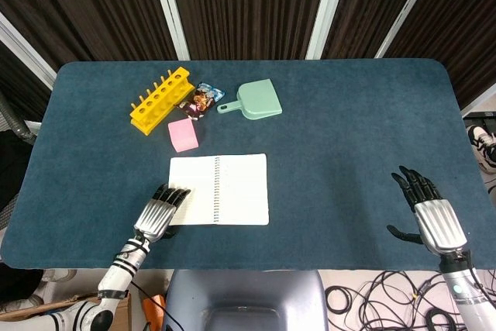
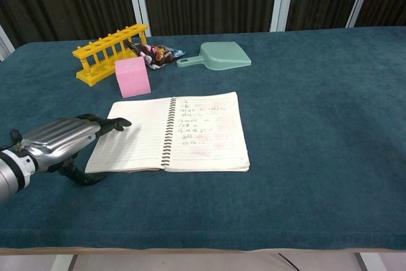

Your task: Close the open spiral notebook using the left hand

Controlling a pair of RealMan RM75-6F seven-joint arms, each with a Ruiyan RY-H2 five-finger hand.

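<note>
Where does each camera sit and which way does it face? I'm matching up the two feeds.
Head view: high above the near edge, looking steeply down on the table; shows the left robot hand at the notebook and the right robot hand.
Chest view: low at the near edge, looking across toward the curtains; shows only the left robot hand.
Shared: notebook, yellow rack, pink block, green dustpan.

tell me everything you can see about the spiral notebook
The spiral notebook lies open and flat on the blue table, its wire spiral down the middle. Both pages are white and lined; the right one carries handwriting. The left hand has its fingers over the left page's outer edge. A pink block sits just beyond it.
</note>
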